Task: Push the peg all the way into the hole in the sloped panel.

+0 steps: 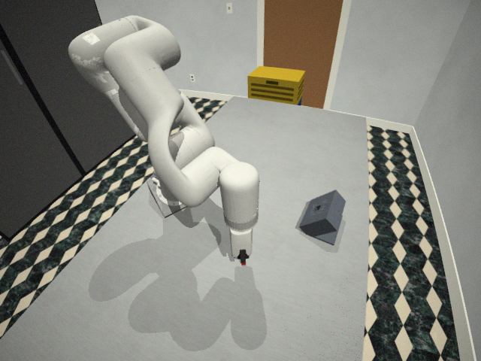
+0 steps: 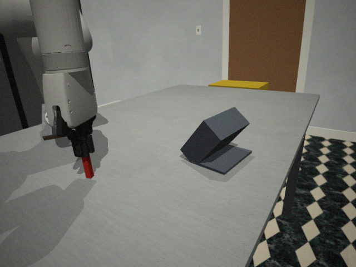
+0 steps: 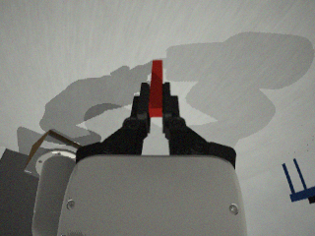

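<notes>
The red peg (image 2: pixel 87 167) stands upright on the grey table, its lower end touching the surface. My gripper (image 2: pixel 81 149) is shut on the peg's upper part, with the black fingers pressed against both sides. In the wrist view the peg (image 3: pixel 157 89) sticks out between the fingertips. In the top view only the peg's red tip (image 1: pixel 243 263) shows below the fingers (image 1: pixel 243 256). The dark grey sloped panel (image 1: pixel 322 215) sits to the right of the gripper; its hole (image 1: pixel 318 208) faces up and left. In the exterior view the panel (image 2: pixel 216 138) shows from behind, hole hidden.
A yellow crate (image 1: pixel 276 84) stands on the floor beyond the table's far end, in front of a brown door. The table's right edge (image 2: pixel 290 172) lies just past the panel. The arm's base (image 1: pixel 167 198) sits on the table to the left.
</notes>
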Tool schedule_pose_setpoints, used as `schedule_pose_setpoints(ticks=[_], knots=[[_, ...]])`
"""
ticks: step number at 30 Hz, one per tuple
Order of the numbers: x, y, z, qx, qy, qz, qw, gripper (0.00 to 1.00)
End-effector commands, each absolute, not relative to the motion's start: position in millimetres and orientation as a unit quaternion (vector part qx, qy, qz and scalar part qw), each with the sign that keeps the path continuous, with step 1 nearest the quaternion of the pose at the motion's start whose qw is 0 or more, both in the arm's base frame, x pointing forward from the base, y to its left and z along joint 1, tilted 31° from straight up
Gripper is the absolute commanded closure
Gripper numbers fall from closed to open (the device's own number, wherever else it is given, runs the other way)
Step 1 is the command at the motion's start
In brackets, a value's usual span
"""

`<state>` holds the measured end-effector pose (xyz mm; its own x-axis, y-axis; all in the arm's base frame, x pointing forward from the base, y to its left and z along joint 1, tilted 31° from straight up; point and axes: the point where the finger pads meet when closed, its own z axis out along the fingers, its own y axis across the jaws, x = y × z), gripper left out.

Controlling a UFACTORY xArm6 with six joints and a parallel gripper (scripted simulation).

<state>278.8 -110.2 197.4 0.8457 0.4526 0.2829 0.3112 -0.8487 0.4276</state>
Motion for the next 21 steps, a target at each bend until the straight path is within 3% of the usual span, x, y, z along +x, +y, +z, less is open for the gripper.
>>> schedule_pose_setpoints(ticks=[1,21], knots=[[279.3,-110.3,198.6,0.942,0.202,0.191,0.187,1.0],[250.3,-91.7,258.4,0.942,0.202,0.192,0.187,1.0]])
